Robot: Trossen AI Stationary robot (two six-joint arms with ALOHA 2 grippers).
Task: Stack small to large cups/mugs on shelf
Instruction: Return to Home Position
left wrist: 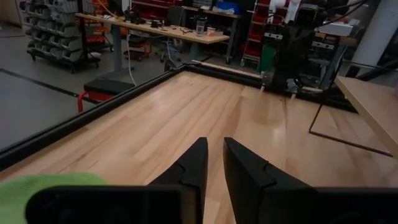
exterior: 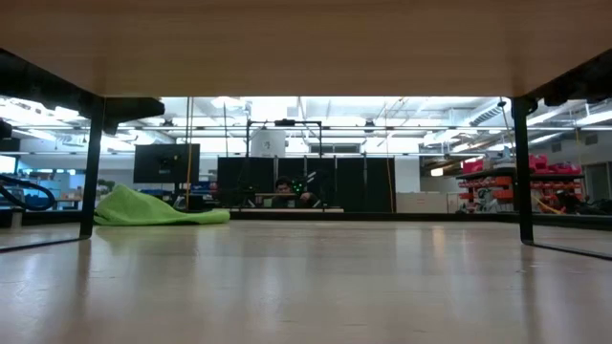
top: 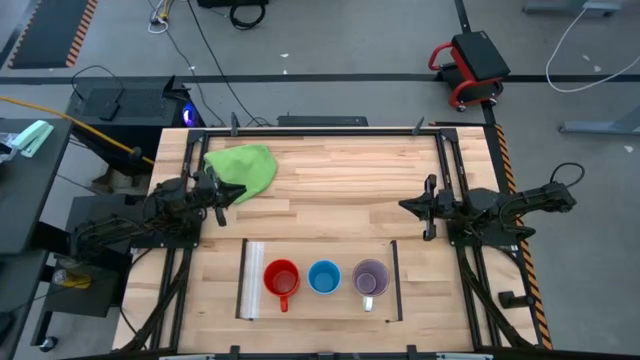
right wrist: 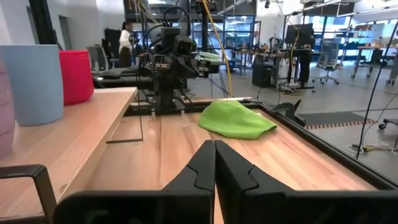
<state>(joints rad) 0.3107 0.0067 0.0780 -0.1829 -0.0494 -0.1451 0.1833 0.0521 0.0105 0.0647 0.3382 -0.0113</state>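
Three mugs stand upright in a row on the shelf (top: pixel 320 254), each on its base: the red mug (top: pixel 282 278), the blue mug (top: pixel 324 277) and the translucent purple mug (top: pixel 371 278). The shelf is a raised light-wood panel near the table's near edge. The right wrist view shows the purple mug (right wrist: pixel 5 106), the blue mug (right wrist: pixel 34 81) and the red mug (right wrist: pixel 76 74) from the side. My left gripper (top: pixel 240 190) rests at the table's left, beside a green cloth, its fingers a narrow gap apart (left wrist: pixel 215 142). My right gripper (top: pixel 404 206) rests at the table's right, shut (right wrist: pixel 215 144). Neither touches anything.
A crumpled green cloth (top: pixel 243 168) lies on the tabletop toward the far left. The low view looks under the shelf (exterior: pixel 306 43), which stands on thin dark legs (exterior: pixel 91 162). Bare tabletop (top: pixel 330 190) lies between the two arms. Dark rails run along the table's edges.
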